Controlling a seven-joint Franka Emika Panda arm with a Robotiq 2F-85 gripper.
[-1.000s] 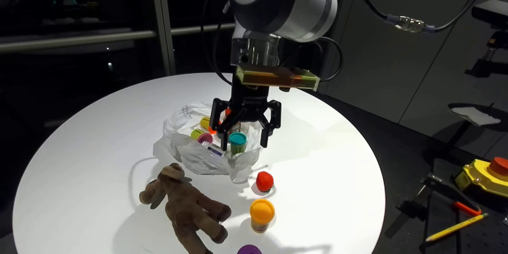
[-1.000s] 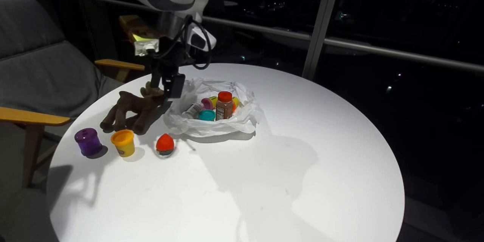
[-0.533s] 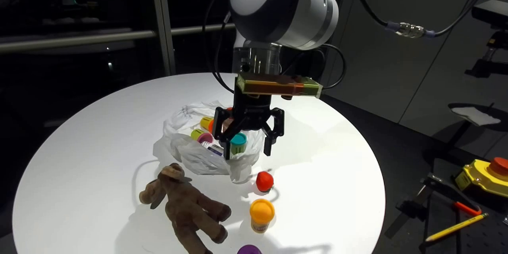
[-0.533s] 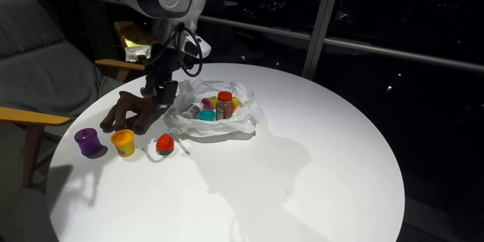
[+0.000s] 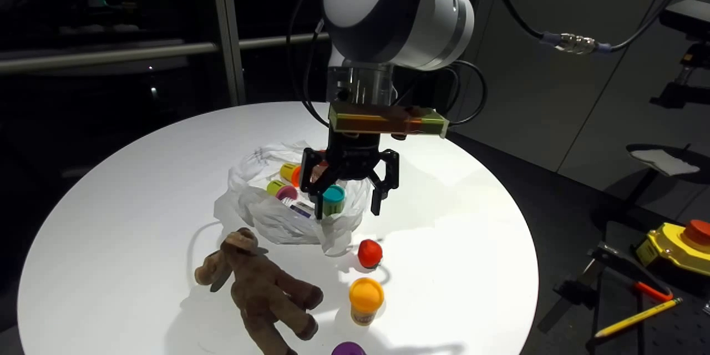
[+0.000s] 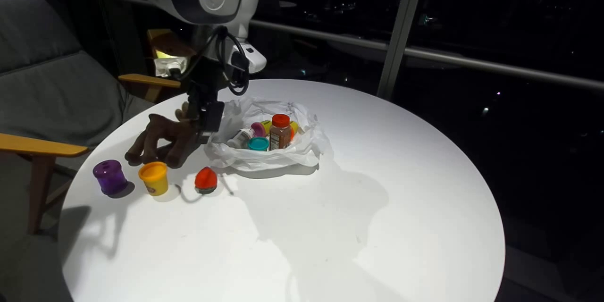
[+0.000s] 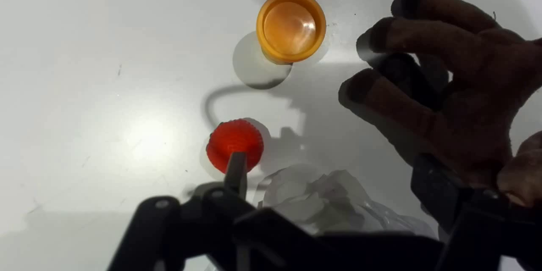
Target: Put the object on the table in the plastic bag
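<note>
The white plastic bag [image 5: 260,222] lies open on the round table, with several jars in it; it shows also in an exterior view [image 6: 257,161]. Outside it stand a small red object [image 5: 370,253], a yellow tub with an orange lid [image 6: 154,179], a purple tub [image 6: 110,178] and a brown plush toy [image 5: 266,294]. My gripper [image 5: 347,211] is open and empty above the table, near the bag's edge. In the wrist view, the gripper [image 7: 332,173] has one finger overlapping the red object [image 7: 233,139] and the other overlapping the dark plush toy [image 7: 474,76].
A teal-lidded tub [image 6: 258,143] and a red-lidded bottle [image 6: 280,133] stand in the bag. The orange-lidded tub [image 7: 291,27] shows in the wrist view. A grey chair [image 6: 47,56] stands beside the table. A yellow box with a red button [image 5: 679,247] is off the table.
My open gripper has moved down; it shifted slightly right in an exterior view and left, toward the plush toy, in an exterior view. The objects on the table have not moved.
</note>
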